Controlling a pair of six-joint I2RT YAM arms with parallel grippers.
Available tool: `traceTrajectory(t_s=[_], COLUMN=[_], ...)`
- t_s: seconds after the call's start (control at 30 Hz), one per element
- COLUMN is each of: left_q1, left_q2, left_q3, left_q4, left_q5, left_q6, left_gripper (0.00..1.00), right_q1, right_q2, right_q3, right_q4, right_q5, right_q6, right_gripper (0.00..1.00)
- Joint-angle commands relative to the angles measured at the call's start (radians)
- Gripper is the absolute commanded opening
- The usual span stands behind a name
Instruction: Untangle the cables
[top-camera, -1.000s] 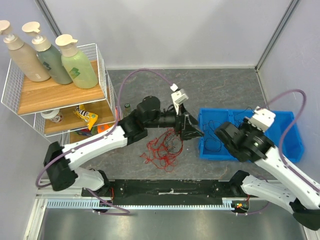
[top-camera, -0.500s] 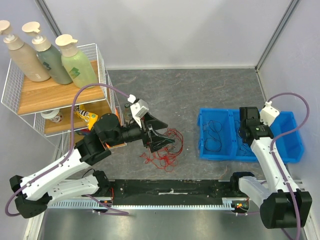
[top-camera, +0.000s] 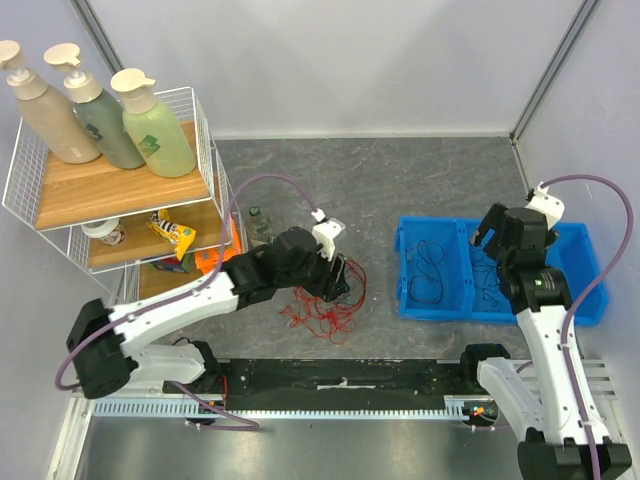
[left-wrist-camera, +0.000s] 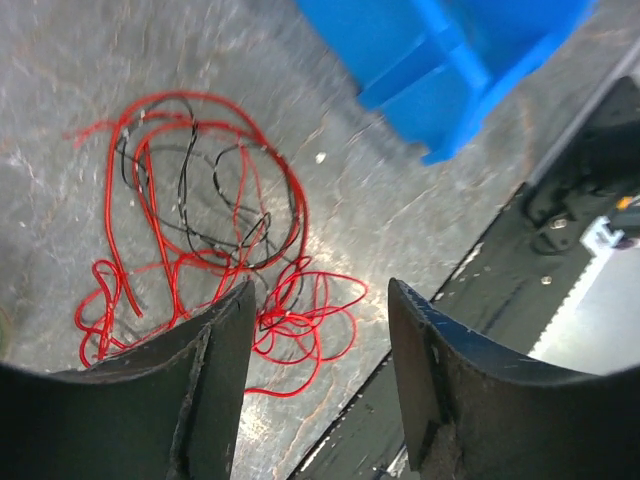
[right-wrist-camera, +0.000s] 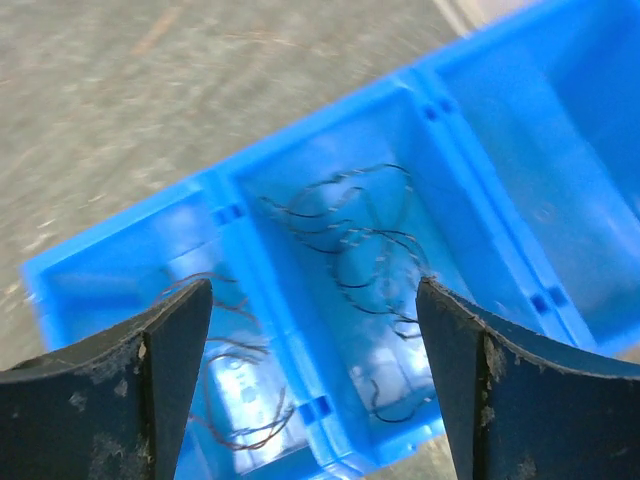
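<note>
**Tangle on the worktop, both pincers open**

I see the tangle (top-camera: 322, 305) of red and black cables lying in loose loops on the grey worktop (top-camera: 420, 180), near its middle and left of the blue bin (top-camera: 440, 312), apart from it. More black cables (top-camera: 432, 270) lie in the bin's left and middle compartments. My left pincer (top-camera: 337, 277) hovers over the tangle's far side with its fingers apart, gripping nothing; through its wrist camera the red loops show between the fingers. My right pincer (top-camera: 492, 232) hangs above the bin's middle compartment, spread wide and holding nothing. At the far left stands a wire shelf (top-camera: 60, 190) with three pump bottles (top-camera: 100, 120) on top.
</note>
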Motion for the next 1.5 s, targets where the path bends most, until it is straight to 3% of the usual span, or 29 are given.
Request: traceTrajectory(t_s=[0.0, 0.1, 0.2, 0.27, 0.47, 0.73, 0.83, 0.9, 0.93, 1.2, 1.47], left_q1=[0.0, 0.0, 0.015, 0.044, 0.056, 0.081, 0.081, 0.081, 0.079, 0.082, 0.081], left_q2=[0.146, 0.224, 0.292, 0.339, 0.482, 0.631, 0.648, 0.614, 0.576, 0.113, -0.122], left_q3=[0.029, 0.06, 0.089, 0.119, 0.231, 0.305, 0.314, 0.304, 0.293, 0.193, 0.189], left_q4=[0.018, 0.047, 0.07, 0.075, 0.078, 0.075, 0.081, 0.083, 0.084, 0.073, -0.048], left_q5=[-0.05, -0.09, -0.234, -0.248, -0.315, -0.289, -0.309, -0.332, -0.332, -0.167, -0.108], left_q6=[0.024, 0.027, -0.011, -0.037, 0.058, 0.133, 0.141, 0.129, 0.121, 0.126, 0.089], left_gripper=[0.59, 0.57, 0.57, 0.62, 0.66, 0.51, 0.25, 0.04, 0.02, 0.02, 0.02], right_q1=[0.027, 0.15, 0.354, 0.458, 0.54, 0.54, 0.54, 0.54, 0.54, 0.598, 0.782], right_q2=[-0.014, 0.021, 0.03, 0.038, 0.005, -0.097, -0.1, -0.086, -0.075, -0.011, 0.066], right_q3=[0.026, 0.006, -0.018, -0.032, -0.072, -0.072, -0.069, -0.066, -0.066, -0.124, -0.12], right_q4=[0.116, 0.19, 0.26, 0.289, 0.317, 0.256, 0.254, 0.251, 0.253, 0.416, 0.673], right_q5=[-0.413, -0.627, -0.574, -0.543, -0.51, -0.451, -0.451, -0.451, -0.459, -0.607, -0.634], right_q6=[-0.173, -0.147, -0.101, -0.079, -0.047, -0.059, -0.058, -0.062, -0.062, -0.066, -0.021], right_gripper=[0.89, 0.85, 0.81, 0.78, 0.77, 0.77, 0.77, 0.77, 0.76, 0.79, 0.81])
